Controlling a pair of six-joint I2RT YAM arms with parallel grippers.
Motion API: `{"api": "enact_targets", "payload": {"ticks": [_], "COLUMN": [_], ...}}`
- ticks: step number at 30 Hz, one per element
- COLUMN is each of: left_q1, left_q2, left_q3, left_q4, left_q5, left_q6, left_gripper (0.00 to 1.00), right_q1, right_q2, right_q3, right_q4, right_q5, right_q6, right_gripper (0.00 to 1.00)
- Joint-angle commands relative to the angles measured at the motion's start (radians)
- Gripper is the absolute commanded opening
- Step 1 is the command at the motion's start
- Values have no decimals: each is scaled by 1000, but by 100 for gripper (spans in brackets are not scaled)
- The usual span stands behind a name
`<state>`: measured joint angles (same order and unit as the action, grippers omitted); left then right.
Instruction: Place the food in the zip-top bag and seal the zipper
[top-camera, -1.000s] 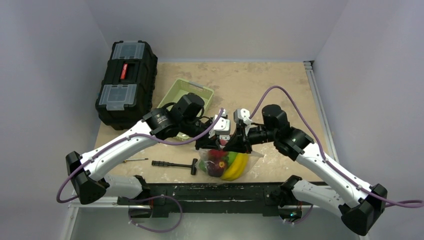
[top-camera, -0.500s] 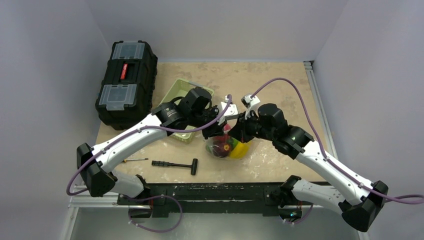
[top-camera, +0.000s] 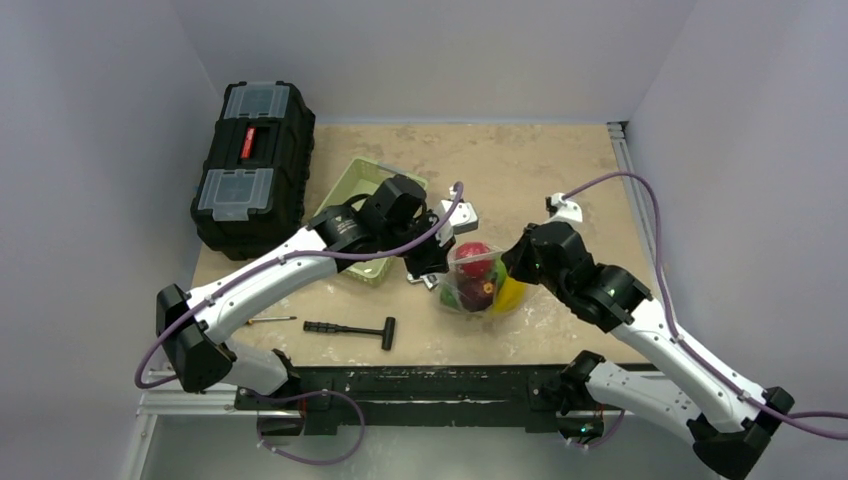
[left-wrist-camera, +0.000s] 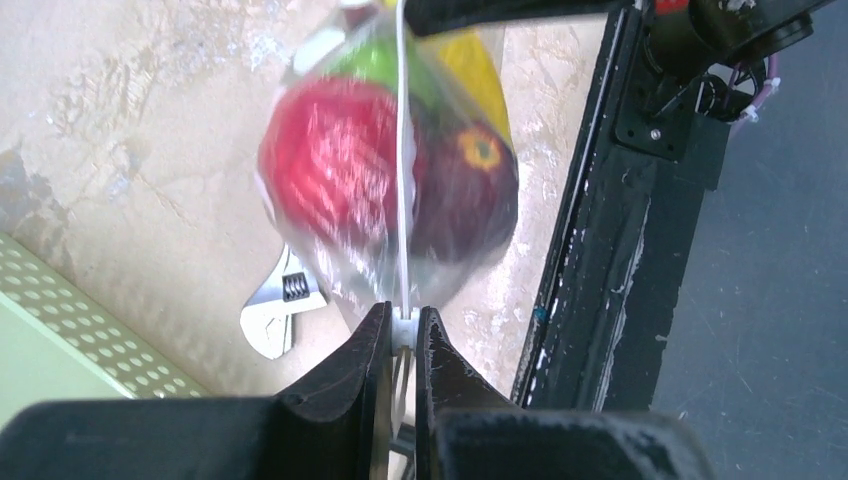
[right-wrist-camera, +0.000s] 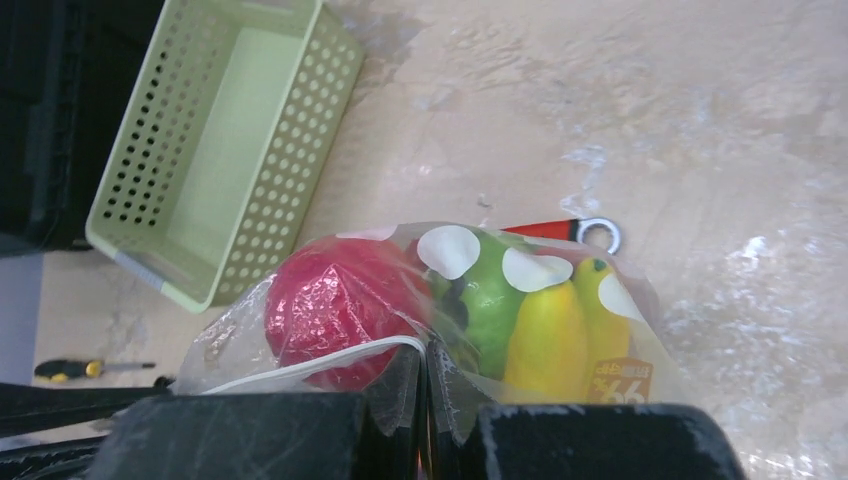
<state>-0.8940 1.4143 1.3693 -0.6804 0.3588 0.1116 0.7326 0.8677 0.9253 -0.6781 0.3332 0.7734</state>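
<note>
hanging zip-top bag (top-camera: 478, 282), zipper (left-wrist-camera: 402, 150) running left tool (left-wrist-camera: 402, 322) to right tool (right-wrist-camera: 425, 368)

Clear crinkled plastic zip-top bag (right-wrist-camera: 400, 330) holds glossy food (right-wrist-camera: 335, 315).

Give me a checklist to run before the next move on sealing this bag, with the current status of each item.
1. The food inside the zip-top bag: ok; red, green, yellow and dark red pieces show through the plastic.
2. The left gripper shut on the zipper end: ok.
3. The right gripper shut on the bag's mouth edge: ok.
4. Zipper pressed closed along its whole length: cannot tell.
5. Bag apart from the wrench lying on the table: cannot tell.
</note>
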Motion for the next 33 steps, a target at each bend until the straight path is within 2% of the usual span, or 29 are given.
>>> {"api": "enact_targets", "payload": {"ticks": [1, 7, 12, 14, 17, 23, 27, 30, 33], "left_q1": [-2, -2, 4, 6, 12, 13, 13, 13, 13], "left_q2": [-74, -117, -161, -198, -257, -343, -387, -420, -455], "left_q3": [-5, -68, -72, -83, -91, -81, -84, -104, -133], "left_q4": [-134, -112, -89, -61, -37, -31, -36, -41, -40], "left_q5": [-21, -28, -32, -38, -55, -97, -102, -103, -101], "left_q6": [-31, -58, -118, -147, -161, -172, -189, -203, -220], "left_gripper": [0, 0, 36, 46, 55, 57, 57, 57, 57], "right_q1": [-32, -32, -31, -31, -32, -32, -32, -37, -95], "right_q2": [-75, -99, -169, -182, -196, -174, -75, 37, 146], "right_q3": [-3, -11, -20, 2, 40, 120, 222, 284, 332], "right_q4": [-91, -86, 10, 5, 6, 41, -7, 2, 43], "right_q5": [291, 260, 177, 169, 154, 202, 364, 512, 592], "right_q6": [74, 59, -35, -55, -88, -110, -101, -155, -216], "right_gripper": [0, 0, 0, 0, 0, 0, 0, 0, 0]}}
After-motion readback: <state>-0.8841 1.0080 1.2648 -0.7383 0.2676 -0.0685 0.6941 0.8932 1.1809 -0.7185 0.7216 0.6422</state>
